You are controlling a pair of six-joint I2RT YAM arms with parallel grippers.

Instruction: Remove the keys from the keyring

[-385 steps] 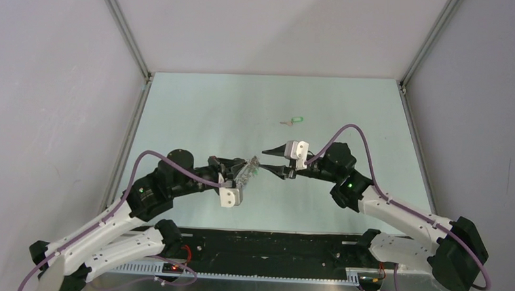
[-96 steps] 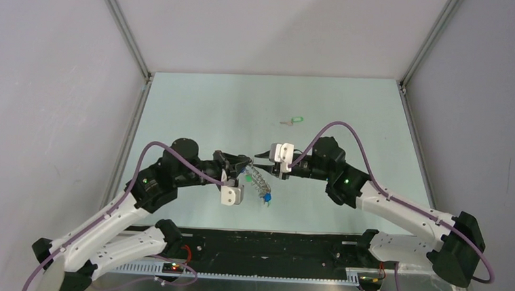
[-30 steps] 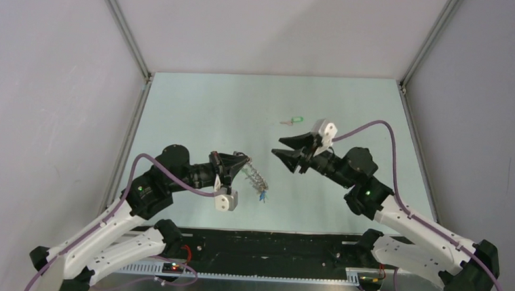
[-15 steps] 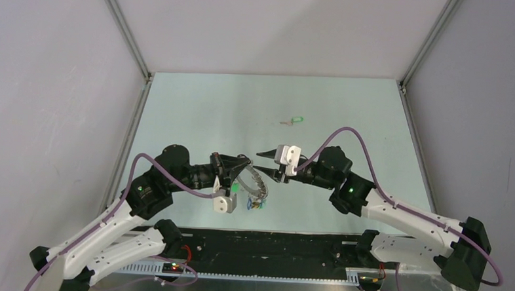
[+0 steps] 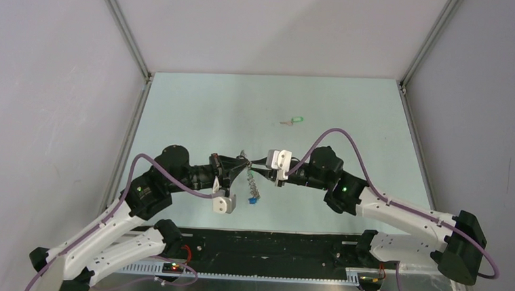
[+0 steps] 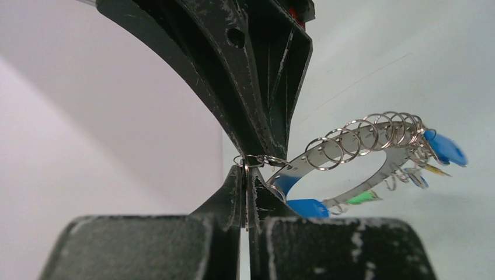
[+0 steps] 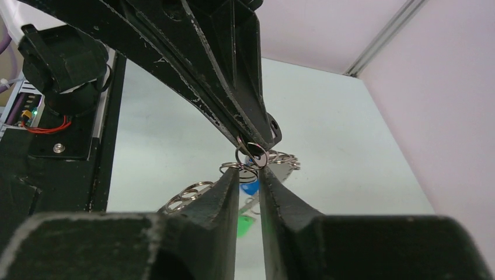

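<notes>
While aloft, keyring [image 6: 307, 163] between end effectors [image 6: 244, 175] [image 7: 248, 174].

Left gripper [image 5: 242, 163] and right gripper [image 5: 259, 165] tip to tip over table [image 5: 191, 110]. Keyring [image 5: 250, 182] dangles from the meeting point, blue key [image 5: 254, 200] lowest. Green key [image 5: 296, 120] lies well apart (far side, alone).

Pale green table [image 5: 197, 110], grey walls [image 5: 53, 110]

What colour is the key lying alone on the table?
The lone key has a green head; top external view.
</notes>
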